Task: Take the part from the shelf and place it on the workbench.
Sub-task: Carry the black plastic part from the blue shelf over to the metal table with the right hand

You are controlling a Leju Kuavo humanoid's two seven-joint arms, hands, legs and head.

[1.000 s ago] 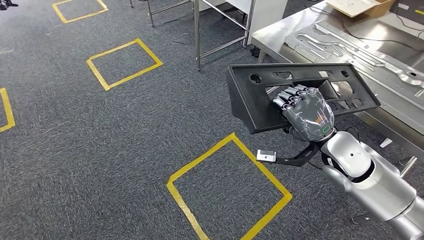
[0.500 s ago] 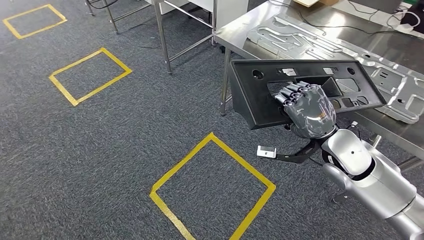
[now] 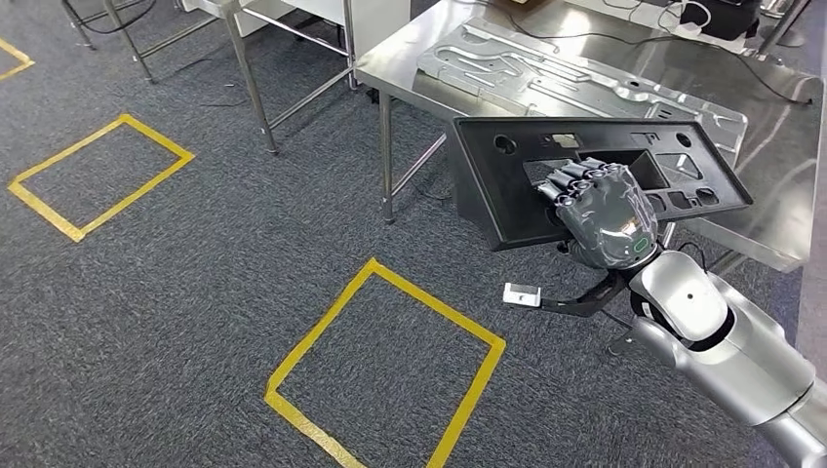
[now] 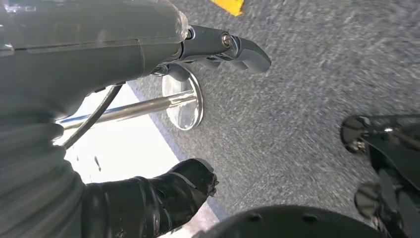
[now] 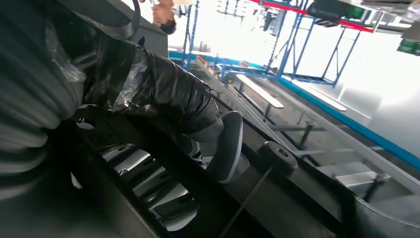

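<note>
One black part [image 3: 507,185] in right hand [image 3: 605,216], beside one workbench [image 3: 780,195]

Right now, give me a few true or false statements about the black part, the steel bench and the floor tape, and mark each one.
1. The right hand holds the black part. True.
2. The part lies flat on the bench. False: it is held up, in front of the bench's edge.
3. A stamped metal panel lies on the bench. True.
4. The tape squares on the carpet are red. False: they are yellow.
5. The part is a solid plate. False: it has several cutouts.
</note>
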